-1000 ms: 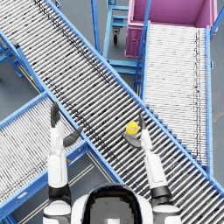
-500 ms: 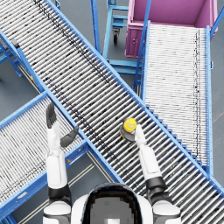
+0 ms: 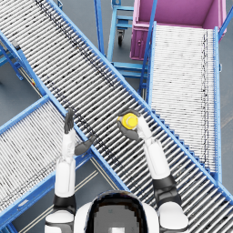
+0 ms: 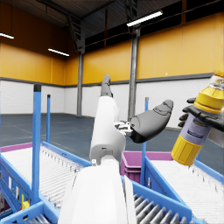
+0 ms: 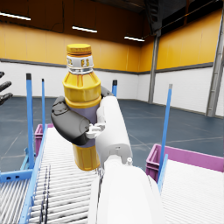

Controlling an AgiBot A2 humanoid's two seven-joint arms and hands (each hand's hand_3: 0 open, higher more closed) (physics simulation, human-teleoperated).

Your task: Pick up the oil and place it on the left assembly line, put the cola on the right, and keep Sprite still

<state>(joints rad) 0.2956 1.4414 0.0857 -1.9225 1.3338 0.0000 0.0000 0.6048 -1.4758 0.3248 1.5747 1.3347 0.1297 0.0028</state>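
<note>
The oil bottle point(image 5: 83, 96) is yellow with a yellow cap and a pale label. My right hand point(image 5: 72, 122) grips it around the middle and holds it upright above the long diagonal conveyor point(image 3: 91, 86). From the head view only its yellow cap point(image 3: 129, 120) shows, ringed by my right hand point(image 3: 132, 132). The left wrist view shows the oil bottle point(image 4: 197, 127) lifted off to the side. My left hand point(image 3: 73, 136) is raised over the blue rail between the diagonal conveyor and the left conveyor point(image 3: 27, 150), fingers spread, holding nothing. No cola or Sprite shows in any view.
A second roller conveyor point(image 3: 182, 91) runs along the right, ending at a magenta bin point(image 3: 182, 18). Blue rails point(image 3: 54, 104) edge each line. Blue frame posts point(image 5: 29, 118) stand beside the rollers, and grey floor lies between the lines.
My right hand has carried the oil bottle up and toward the left over the diagonal conveyor. My left hand stays raised and open, but has moved right, toward the bottle.
</note>
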